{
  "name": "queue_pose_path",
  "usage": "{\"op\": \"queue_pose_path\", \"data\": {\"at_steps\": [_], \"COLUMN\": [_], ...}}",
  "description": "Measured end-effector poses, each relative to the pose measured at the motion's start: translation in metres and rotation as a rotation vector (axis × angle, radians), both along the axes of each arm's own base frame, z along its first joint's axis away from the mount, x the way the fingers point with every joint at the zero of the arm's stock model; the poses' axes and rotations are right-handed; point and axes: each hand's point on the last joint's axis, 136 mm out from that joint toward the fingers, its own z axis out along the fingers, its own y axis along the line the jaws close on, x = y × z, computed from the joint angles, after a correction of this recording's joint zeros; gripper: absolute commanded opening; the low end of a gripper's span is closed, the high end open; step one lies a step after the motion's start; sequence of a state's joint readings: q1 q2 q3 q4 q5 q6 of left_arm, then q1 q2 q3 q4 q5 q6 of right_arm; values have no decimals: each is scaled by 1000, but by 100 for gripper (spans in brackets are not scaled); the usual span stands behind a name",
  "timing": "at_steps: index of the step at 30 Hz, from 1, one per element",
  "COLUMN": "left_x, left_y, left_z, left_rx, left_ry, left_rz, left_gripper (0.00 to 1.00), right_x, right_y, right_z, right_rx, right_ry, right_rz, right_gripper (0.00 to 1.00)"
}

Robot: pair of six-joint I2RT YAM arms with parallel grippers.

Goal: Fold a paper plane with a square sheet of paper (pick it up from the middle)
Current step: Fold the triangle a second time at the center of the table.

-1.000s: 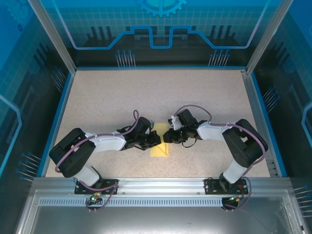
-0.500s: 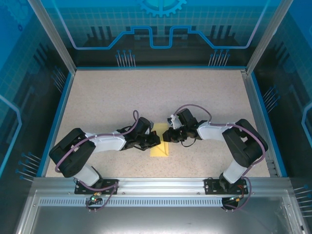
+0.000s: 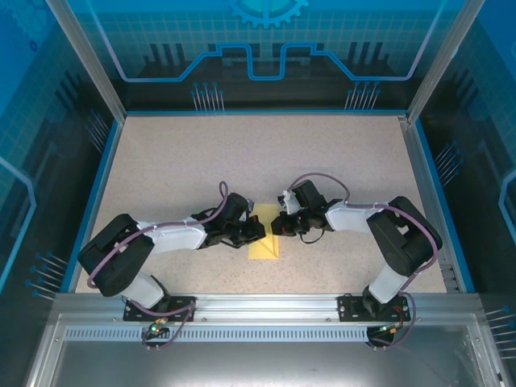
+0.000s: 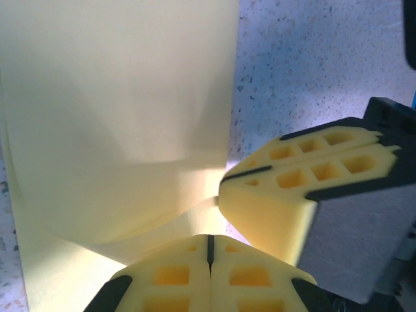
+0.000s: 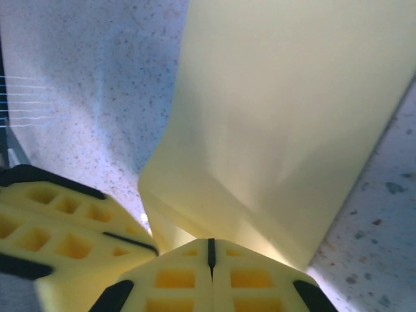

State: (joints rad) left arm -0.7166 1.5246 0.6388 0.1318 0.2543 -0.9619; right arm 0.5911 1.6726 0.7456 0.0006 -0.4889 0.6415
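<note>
**Two-arm pinch at the middle of the sheet.** The square sheet of paper (image 3: 267,248) lies on the table (image 3: 339,161) in the near half, between the two arms. It shows as a narrow pale-yellow rectangle running away from the arm bases. The left gripper (image 3: 261,232) reaches in from the left and the right gripper (image 3: 276,228) from the right, their tips nearly touching over the sheet's middle. In each wrist view the jaws are fully closed, with the yellow pads (image 4: 172,276) pressed together along a single seam. The paper bulges up off the table into that seam, so each gripper appears to hold a small pinch of the sheet. How much paper lies between the pads cannot be told. Several hazards follow from this arrangement.

- A shallow pinch may let the thin sheet slip free as soon as the arms rise.
- If the two arms lift at different rates or draw apart, the short span between the pinches could tear or take a stray crease.
- Because the tips are so close, a small sideways drift may bring the fingers into collision.
- The unsupported ends are likely to droop, which could pull the layers out of register before the next fold.
</note>
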Motion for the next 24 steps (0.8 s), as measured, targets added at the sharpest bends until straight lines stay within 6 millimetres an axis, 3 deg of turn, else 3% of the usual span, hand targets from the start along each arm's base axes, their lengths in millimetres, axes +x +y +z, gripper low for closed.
{"op": "queue_pose_path", "data": {"at_steps": [9, 17, 24], "left_x": [7, 5, 7], "left_y": [-6, -6, -7], "left_z": [5, -10, -9], "left_rx": [-11, 16, 13], "left_ry": [-14, 21, 17], "left_rz": [-3, -5, -6], "left_gripper": [4, 4, 4], "right_x": [3, 4, 6], "right_y": [-11, -16, -18], "right_z": [-10, -14, -15], "right_rx": [-74, -108, -123], "right_ry": [-15, -22, -28], "right_rz": [-23, -35, -37], "right_gripper": [2, 2, 2]}}
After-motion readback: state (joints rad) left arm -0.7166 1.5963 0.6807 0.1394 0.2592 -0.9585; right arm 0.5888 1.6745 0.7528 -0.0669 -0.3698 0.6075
